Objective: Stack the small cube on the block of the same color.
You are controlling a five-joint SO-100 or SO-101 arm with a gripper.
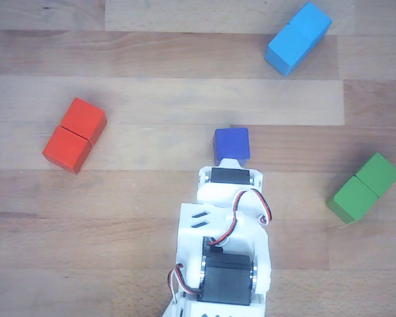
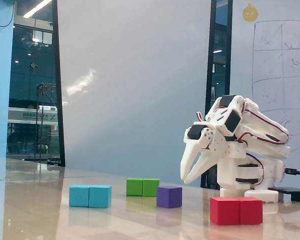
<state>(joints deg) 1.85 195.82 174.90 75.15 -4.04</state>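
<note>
- On the wooden table point(image 1: 152, 99), seen from above in the other view, my white arm point(image 1: 224, 244) comes in from the bottom edge and reaches toward the middle of the picture.
- In the fixed view my arm point(image 2: 240, 135) is folded forward from its base at the right, with the wrist bent down, so my gripper point(image 2: 190, 172) points down and to the left above the table.
- My fingers point(image 2: 196, 161) hang in the air in that view, above and to the right of the small cube point(image 2: 169, 196), and they do not touch it.
- The two fingers are close together with only a narrow slit between them, and nothing is held; I cannot tell if they are fully closed.
- In the other view the small cube point(image 1: 231, 144) lies just beyond the front end of my arm, and my fingertips are hidden under the arm body.
- The block point(image 1: 298, 37) lies near the upper right corner in the other view, well apart from the small cube, and it is turned diagonally.
- In the fixed view the block point(image 2: 90, 196) is at the left, with the green block point(image 2: 143, 187) between it and the small cube, farther back.
- The red block point(image 1: 74, 135) lies at the left in the other view, and the green block point(image 1: 363, 187) lies at the right.
</note>
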